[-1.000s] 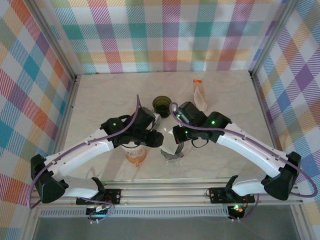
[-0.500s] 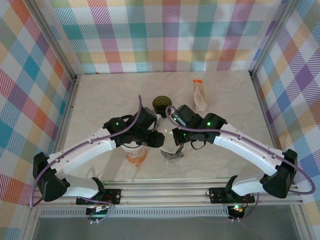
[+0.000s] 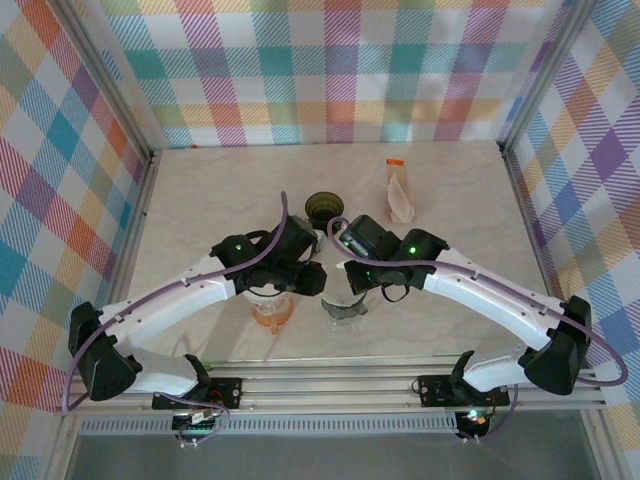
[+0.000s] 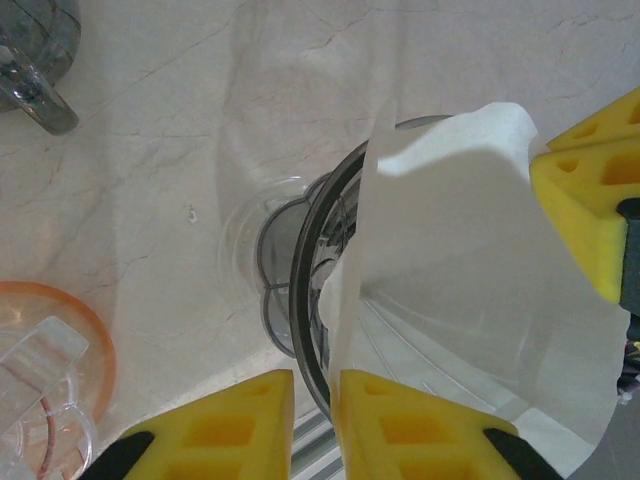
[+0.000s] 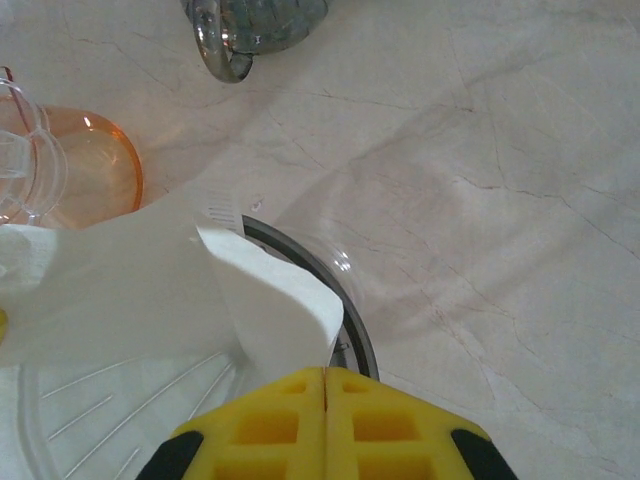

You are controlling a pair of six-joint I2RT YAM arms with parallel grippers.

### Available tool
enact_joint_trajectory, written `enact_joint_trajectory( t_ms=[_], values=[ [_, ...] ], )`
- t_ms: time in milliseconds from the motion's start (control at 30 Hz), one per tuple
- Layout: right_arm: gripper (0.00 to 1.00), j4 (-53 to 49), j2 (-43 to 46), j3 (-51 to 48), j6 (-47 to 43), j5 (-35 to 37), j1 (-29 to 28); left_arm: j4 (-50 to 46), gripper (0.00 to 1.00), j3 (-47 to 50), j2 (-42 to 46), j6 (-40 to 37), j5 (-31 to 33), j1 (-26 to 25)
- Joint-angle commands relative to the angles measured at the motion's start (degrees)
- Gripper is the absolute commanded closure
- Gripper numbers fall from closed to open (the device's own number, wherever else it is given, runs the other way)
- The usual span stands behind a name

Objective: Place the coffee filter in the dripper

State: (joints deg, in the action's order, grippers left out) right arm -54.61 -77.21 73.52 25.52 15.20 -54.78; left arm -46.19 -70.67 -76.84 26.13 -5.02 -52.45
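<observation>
The white coffee filter (image 4: 470, 260) hangs spread open over the clear dripper (image 4: 303, 300), its lower part inside the dark rim. My right gripper (image 5: 325, 378) is shut on a folded edge of the filter (image 5: 270, 310), just above the dripper rim (image 5: 352, 322). My left gripper (image 4: 315, 420) stands at the opposite edge. Its jaws are nearly together with a narrow gap, and the filter's edge lies in that gap against one finger. From above, both grippers (image 3: 312, 279) (image 3: 346, 281) meet over the dripper (image 3: 345, 309).
An orange cup (image 3: 272, 311) stands just left of the dripper. A dark green cup (image 3: 323, 208) sits behind the grippers. A pouch with an orange top (image 3: 400, 192) lies at the back right. Plaid walls enclose the marble table (image 3: 460, 230).
Both grippers have barely moved with the filter. The left jaws have narrowed around the filter's edge.
</observation>
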Motion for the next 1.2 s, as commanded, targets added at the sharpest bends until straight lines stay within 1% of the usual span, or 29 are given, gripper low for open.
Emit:
enact_joint_trajectory(
  t_ms=[0,133,200,233,333,400,467,633,733,800,1000,1067,1167],
  values=[
    [0.94,-0.33,0.0,-0.73,0.13,0.49,-0.41,0.48,0.84,-1.52,-1.22,0.14,-0.46,-0.82],
    [0.79,-0.3,1.28,-0.5,0.58,0.66,-0.41,0.58,0.85,-1.56,-1.42,0.02,-0.59,-0.91],
    [0.75,-0.49,1.69,-0.26,0.78,0.71,-0.41,0.51,0.85,-1.52,-1.44,-0.07,-0.52,-0.9],
    [0.74,-0.73,1.8,-0.17,0.83,0.55,-0.41,0.51,0.85,-1.54,-1.5,-0.09,-0.58,-0.9],
    [0.79,-1.03,1.63,-0.36,0.98,-0.15,-0.41,0.67,0.85,-1.49,-1.66,-0.03,-0.53,-0.9],
    [0.85,-0.87,1.54,-0.76,1.11,-0.52,-0.41,0.66,0.85,-1.46,-1.72,-0.04,-0.44,-0.92],
    [0.87,-0.6,1.34,-1.39,1.2,-0.83,-0.4,0.58,0.84,-1.38,-1.78,0.04,-0.5,-0.95],
    [0.89,-0.55,0.83,-2.06,1.29,-0.62,-0.41,0.41,0.65,-1.82,-0.92,0.54,-0.5,-0.95],
    [0.9,-0.54,0.91,-2.01,1.22,-0.44,-0.41,0.27,0.61,-2.16,-0.12,0.59,0.09,-0.96],
    [0.9,-0.52,0.88,-2.06,1.29,-0.44,-0.41,0.4,0.61,-2.17,0.21,0.58,-0.05,-0.91],
    [0.9,-0.41,0.77,-2.15,1.42,-0.55,-0.41,-0.97,0.74,-2.36,-1.46,0.28,0.19,-1.06],
    [0.9,-0.41,0.83,-2.15,1.55,-0.61,-0.41,-2.07,0.74,-2.6,-1.96,0.49,1.36,-1.08],
    [0.9,-0.3,0.86,-2.17,1.59,-0.7,-0.41,-1.82,0.74,-2.37,-1.89,-0.05,0.94,-1.16]
  ],
)
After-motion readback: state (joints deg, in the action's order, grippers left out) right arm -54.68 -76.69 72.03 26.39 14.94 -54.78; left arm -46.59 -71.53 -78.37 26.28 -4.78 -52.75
